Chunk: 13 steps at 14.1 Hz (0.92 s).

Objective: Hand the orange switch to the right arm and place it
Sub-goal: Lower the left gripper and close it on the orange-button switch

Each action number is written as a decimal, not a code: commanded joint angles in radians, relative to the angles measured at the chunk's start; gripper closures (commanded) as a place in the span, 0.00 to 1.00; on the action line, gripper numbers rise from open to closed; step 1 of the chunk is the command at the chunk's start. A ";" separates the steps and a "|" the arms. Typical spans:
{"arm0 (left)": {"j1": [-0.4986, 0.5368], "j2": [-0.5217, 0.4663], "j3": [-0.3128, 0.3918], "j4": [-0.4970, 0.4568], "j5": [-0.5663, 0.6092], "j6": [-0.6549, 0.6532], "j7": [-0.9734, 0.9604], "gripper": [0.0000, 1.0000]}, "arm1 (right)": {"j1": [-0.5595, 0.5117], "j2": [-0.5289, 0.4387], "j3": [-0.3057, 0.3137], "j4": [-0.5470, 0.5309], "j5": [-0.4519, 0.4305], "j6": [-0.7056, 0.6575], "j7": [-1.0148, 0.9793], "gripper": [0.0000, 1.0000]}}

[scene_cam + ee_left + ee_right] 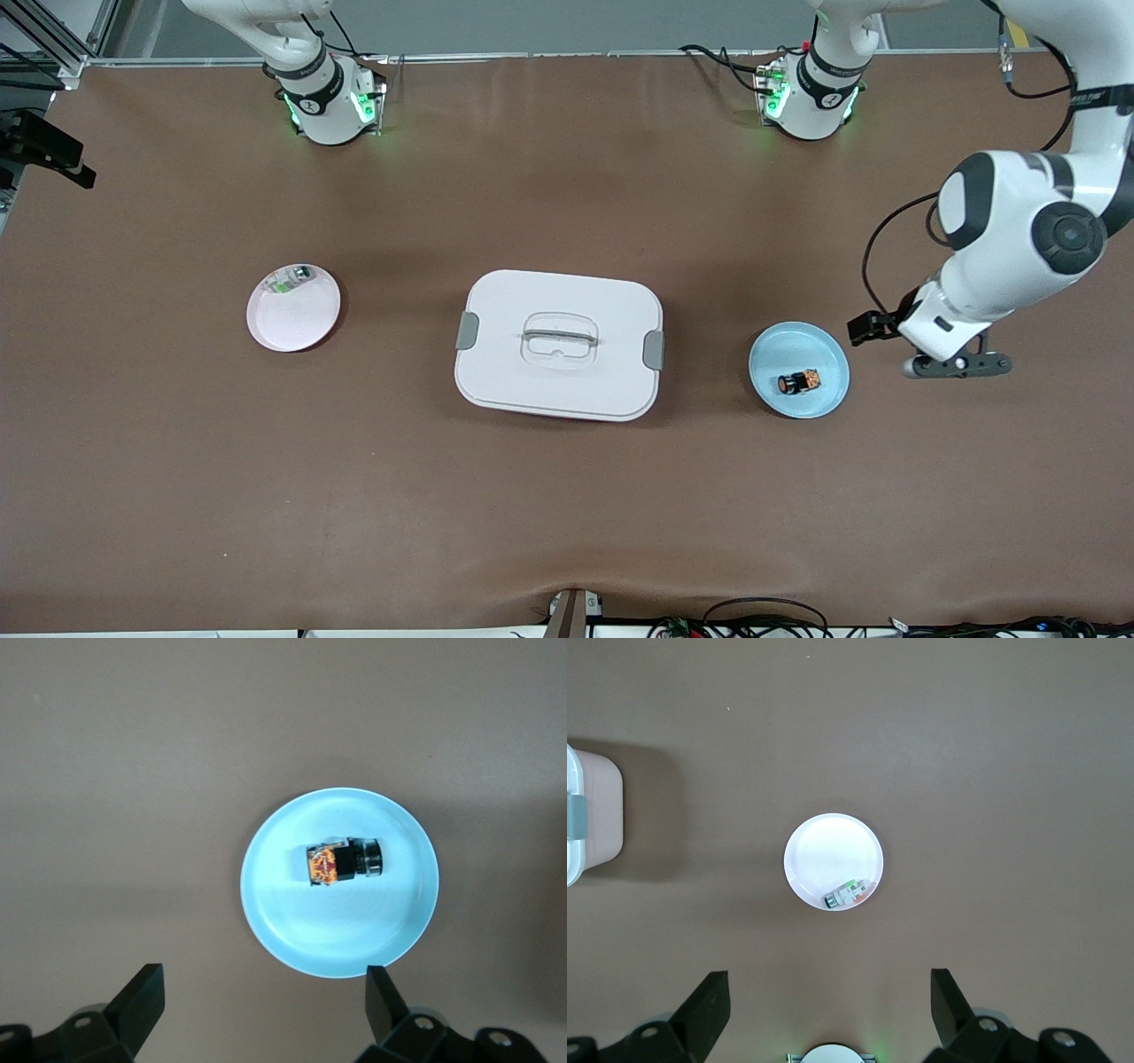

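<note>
On the blue plate (pixel 828 390) your orange switch (pixel 798 382) lies untouched — left gripper (pixel 957 365) beside the plate, fingers wide, empty; right gripper (pixel 828 1014) high over the white plate, wide too — handover and placing remain.

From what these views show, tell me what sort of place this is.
Probably a robotics lab bench: two arm bases bolted along a brown-covered table, loose cables at its edge, and small parts staged on a blue plate and a white plate.

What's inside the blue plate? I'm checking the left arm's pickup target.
The orange switch lies on its side in the blue plate, alone. The left gripper is open beside it. The switch's underside is hidden.
</note>
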 commanded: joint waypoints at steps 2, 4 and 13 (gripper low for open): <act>-0.031 0.047 -0.003 0.001 -0.004 0.048 -0.042 0.00 | -0.004 0.008 0.004 0.025 -0.015 -0.008 0.000 0.00; -0.029 0.076 -0.003 -0.012 -0.004 0.099 -0.042 0.00 | -0.004 0.008 0.004 0.026 -0.015 -0.008 0.000 0.00; -0.061 0.248 -0.005 -0.034 -0.004 0.361 -0.042 0.00 | -0.004 0.008 0.004 0.026 -0.015 -0.006 0.000 0.00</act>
